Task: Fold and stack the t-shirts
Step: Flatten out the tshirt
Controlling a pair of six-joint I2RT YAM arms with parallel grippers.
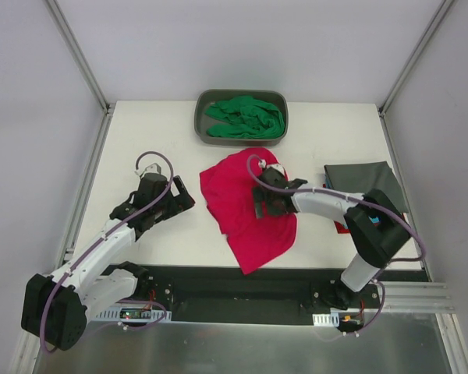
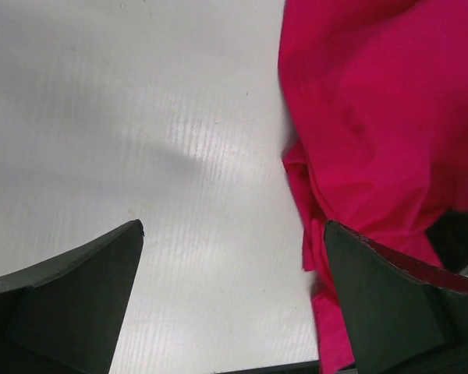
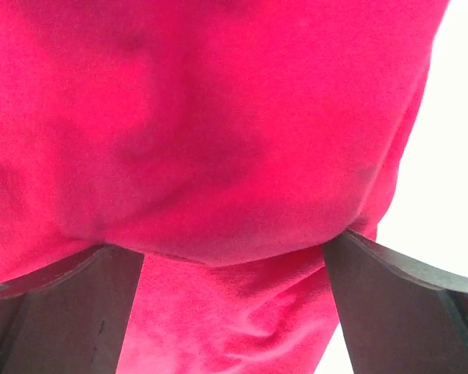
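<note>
A crimson-pink t-shirt [image 1: 238, 195] lies crumpled and spread out in the middle of the table. My right gripper [image 1: 258, 206] rests on top of it, jaws wide open, and a raised fold of the pink fabric [image 3: 234, 156] fills the space in front of the gripper [image 3: 234, 249]. My left gripper [image 1: 186, 195] is open and empty just left of the shirt, over bare table [image 2: 179, 156]; the shirt's edge [image 2: 374, 117] lies by its right finger. A bright green t-shirt [image 1: 246, 117] lies bunched in the tub. A dark grey t-shirt [image 1: 366, 183] lies folded at the right. The teal shirt just shows under the grey one, partly hidden by my right arm.
The grey plastic tub [image 1: 201, 117] stands at the back centre. A small red cloth edge [image 1: 341, 227] shows beside the right arm below the grey shirt. Metal frame posts [image 1: 78, 54] rise at the back corners. A black rail [image 1: 234, 284] runs along the near edge.
</note>
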